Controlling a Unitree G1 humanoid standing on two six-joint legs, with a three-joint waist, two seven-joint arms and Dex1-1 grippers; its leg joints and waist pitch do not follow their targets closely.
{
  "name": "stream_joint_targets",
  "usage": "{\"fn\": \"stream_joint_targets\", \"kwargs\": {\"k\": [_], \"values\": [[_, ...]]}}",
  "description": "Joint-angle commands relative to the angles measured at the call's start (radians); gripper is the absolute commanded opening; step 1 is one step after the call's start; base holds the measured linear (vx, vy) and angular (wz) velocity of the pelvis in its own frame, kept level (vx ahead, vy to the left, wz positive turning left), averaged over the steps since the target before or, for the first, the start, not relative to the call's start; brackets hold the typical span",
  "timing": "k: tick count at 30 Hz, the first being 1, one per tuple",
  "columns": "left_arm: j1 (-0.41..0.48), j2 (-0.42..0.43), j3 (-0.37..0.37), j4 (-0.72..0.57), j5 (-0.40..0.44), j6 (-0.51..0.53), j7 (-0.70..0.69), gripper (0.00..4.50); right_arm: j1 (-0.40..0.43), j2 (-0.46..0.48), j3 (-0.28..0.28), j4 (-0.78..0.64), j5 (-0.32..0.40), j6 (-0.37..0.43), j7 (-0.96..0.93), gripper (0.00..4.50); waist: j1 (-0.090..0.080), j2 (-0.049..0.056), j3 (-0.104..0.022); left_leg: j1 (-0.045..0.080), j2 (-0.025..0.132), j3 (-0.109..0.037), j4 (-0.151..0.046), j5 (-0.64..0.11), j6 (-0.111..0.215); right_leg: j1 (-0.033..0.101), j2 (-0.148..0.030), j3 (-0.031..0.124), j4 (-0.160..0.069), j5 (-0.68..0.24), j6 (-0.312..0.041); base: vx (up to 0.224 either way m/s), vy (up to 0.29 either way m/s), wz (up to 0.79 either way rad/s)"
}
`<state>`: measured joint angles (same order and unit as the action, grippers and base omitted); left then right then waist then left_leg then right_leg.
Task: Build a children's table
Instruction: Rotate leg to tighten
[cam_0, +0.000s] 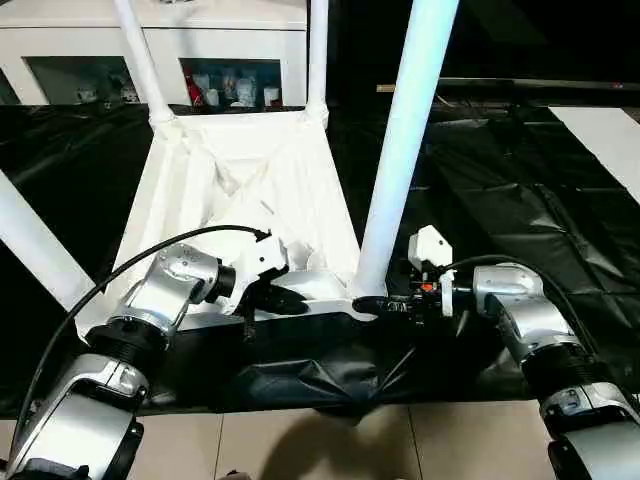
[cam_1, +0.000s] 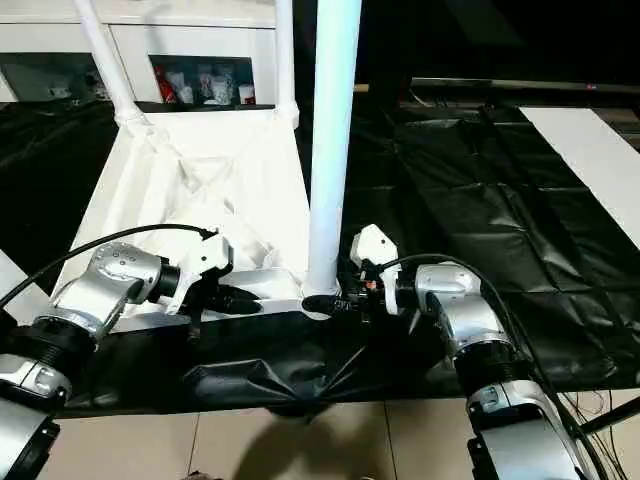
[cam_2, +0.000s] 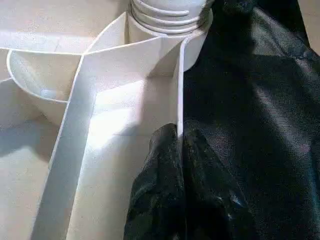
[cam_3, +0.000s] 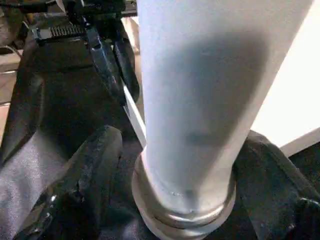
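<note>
- Tabletop (cam_0: 240, 190), white plastic, lies upside down on a black sheet (cam_0: 520, 190) spread over a work table; ribbed underside faces up.
- Legs: four white tubes stand up from the corner sockets. Near right leg (cam_0: 405, 140) rises tall from the near right corner; two far legs, far left leg (cam_0: 140, 60) and far right leg (cam_0: 317, 55), stand at the far corners; near left leg (cam_0: 35, 245) leans out from the near left corner.
- Left gripper (cam_0: 285, 300) is at the tabletop's near edge, between the two near corners. Left wrist view: the black fingers (cam_2: 160, 200) are clenched on the thin white rim wall (cam_2: 178, 100), one on each side of it.
- Right gripper (cam_1: 335, 303) is at the near right corner, at the base of the near right leg. Right wrist view: the fingers (cam_3: 95, 165) stand apart on either side of the leg just above its threaded collar (cam_3: 185, 215); jaws released, with a gap visible on at least one side.
- Right wrist view also shows the left gripper on the rim beyond the leg.
- Background: white glass-door cabinet (cam_0: 230, 40) behind the far edge of the sheet, small items on its shelves. Beige floor tiles (cam_0: 300, 445) near the robot.
</note>
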<state>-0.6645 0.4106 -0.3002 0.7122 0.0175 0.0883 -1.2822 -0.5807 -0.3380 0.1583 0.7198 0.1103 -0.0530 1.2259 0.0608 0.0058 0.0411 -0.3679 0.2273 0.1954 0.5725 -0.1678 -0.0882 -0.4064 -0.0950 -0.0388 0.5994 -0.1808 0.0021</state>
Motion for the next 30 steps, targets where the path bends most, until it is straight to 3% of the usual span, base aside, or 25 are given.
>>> {"fn": "stream_joint_targets", "kwargs": {"k": [1, 4, 6, 14, 26, 30], "values": [[0.018, -0.001, -0.02, 0.019, 0.022, 0.013, -0.003, 0.0, 0.02, -0.004, 0.028, 0.034, -0.029, 0.023, -0.003, 3.67, 0.0, -0.004, -0.066, 0.012, -0.002, 0.007, -0.052, -0.187, 0.068, 0.052, -0.022, 0.017, -0.05, -0.079, -0.268, 0.0, 0.0, 0.0], [0.017, -0.002, -0.019, 0.021, 0.022, 0.013, -0.001, 0.0, 0.02, -0.003, 0.025, 0.037, -0.027, 0.028, -0.004, 3.78, 0.0, -0.002, -0.066, 0.011, -0.003, 0.007, -0.051, -0.185, 0.067, 0.052, -0.021, 0.017, -0.049, -0.067, -0.274, 0.0, 0.0, 0.0], [0.015, -0.002, -0.019, 0.021, 0.021, 0.013, 0.0, 0.0, 0.02, -0.003, 0.026, 0.041, -0.034, 0.012, -0.02, 4.09, -0.001, -0.002, -0.066, 0.011, -0.003, 0.007, -0.051, -0.181, 0.068, 0.052, -0.02, 0.016, -0.048, -0.056, -0.276, 0.0, 0.0, 0.0], [0.016, 0.009, -0.017, 0.015, 0.021, 0.013, -0.003, 0.0, -0.003, 0.023, 0.009, 0.079, -0.024, -0.005, -0.044, 4.09, 0.0, -0.003, -0.064, 0.011, -0.002, 0.006, -0.053, -0.204, 0.062, 0.051, -0.022, 0.017, -0.05, -0.089, -0.273, 0.0, 0.0, 0.0], [0.038, 0.014, -0.024, -0.002, 0.013, 0.027, -0.024, 0.0, 0.027, 0.024, -0.005, 0.053, 0.006, -0.003, -0.005, 2.95, -0.001, 0.001, -0.065, 0.012, -0.001, 0.006, -0.053, -0.204, 0.064, 0.052, -0.022, 0.016, -0.049, -0.071, -0.279, 0.0, 0.0, 0.0], [0.047, 0.014, -0.024, -0.017, 0.009, 0.038, -0.023, 0.0, 0.032, 0.033, -0.009, 0.06, 0.011, -0.005, -0.01, 2.82, -0.001, 0.003, -0.065, 0.012, -0.001, 0.006, -0.054, -0.214, 0.061, 0.051, -0.021, 0.016, -0.05, -0.077, -0.28, 0.0, 0.0, 0.0]]}}
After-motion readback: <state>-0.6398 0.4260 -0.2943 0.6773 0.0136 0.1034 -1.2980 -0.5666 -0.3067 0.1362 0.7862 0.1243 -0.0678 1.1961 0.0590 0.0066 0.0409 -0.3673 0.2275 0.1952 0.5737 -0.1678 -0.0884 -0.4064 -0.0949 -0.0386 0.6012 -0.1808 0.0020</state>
